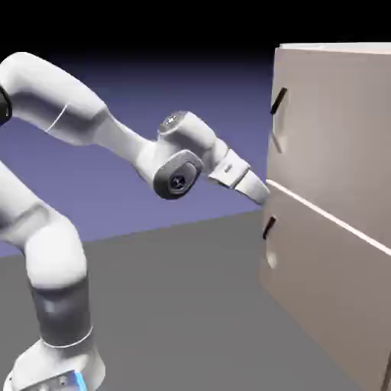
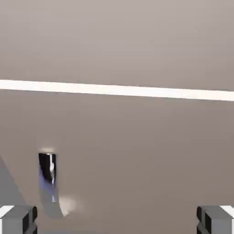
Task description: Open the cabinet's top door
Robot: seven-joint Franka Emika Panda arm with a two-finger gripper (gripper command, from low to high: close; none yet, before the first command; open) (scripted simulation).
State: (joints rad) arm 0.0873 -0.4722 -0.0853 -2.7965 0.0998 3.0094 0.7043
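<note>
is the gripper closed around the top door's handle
No, the finger tips stand wide apart, with no handle between them.

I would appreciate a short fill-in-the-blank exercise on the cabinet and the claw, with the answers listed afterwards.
1. A pale seam separates the top door from the ____ door.
2. In the exterior view, the top door's handle is ____ in color.
3. In the hand view, the claw stands ____, its fingertips wide apart.
4. In the hand view, one handle shows, ____ the seam.

Missing words: lower; black; open; below.
</note>
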